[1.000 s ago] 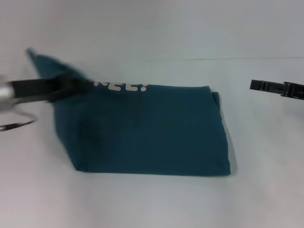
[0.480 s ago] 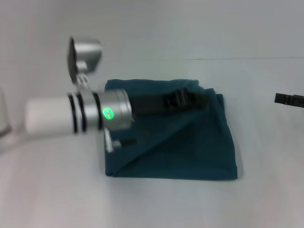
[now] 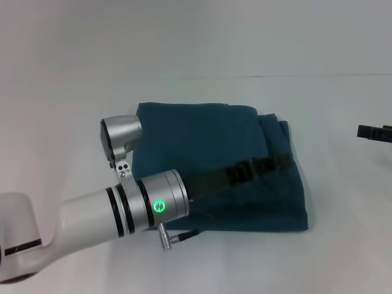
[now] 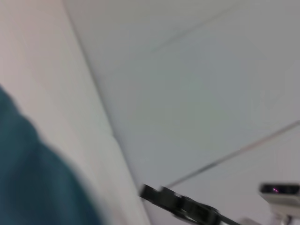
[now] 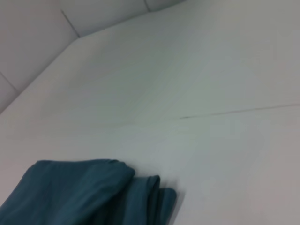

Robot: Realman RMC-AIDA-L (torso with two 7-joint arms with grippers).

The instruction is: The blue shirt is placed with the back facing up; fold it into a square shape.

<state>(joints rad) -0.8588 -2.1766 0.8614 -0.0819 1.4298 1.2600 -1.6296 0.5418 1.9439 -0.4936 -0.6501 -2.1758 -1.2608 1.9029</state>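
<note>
The blue shirt (image 3: 208,131) lies folded into a rough square on the white table, plain side up, no lettering showing. My left arm reaches across it from the front left. The left gripper (image 3: 278,163) lies low over the shirt's right part, by the stacked right edge. Whether it holds fabric is hidden. The shirt also shows in the left wrist view (image 4: 28,183) and in the right wrist view (image 5: 84,192). My right gripper (image 3: 372,131) is off to the right, apart from the shirt, above bare table; it also shows in the left wrist view (image 4: 180,206).
The white table (image 3: 196,49) stretches around the shirt on all sides. A thin seam line (image 3: 318,76) crosses the table behind the shirt. The left arm's silver wrist (image 3: 153,205) covers the shirt's front left corner.
The left gripper has carried the shirt's left part over to the right, covering the white lettering. The left arm has swung across and lower. The right gripper has drawn back to the right.
</note>
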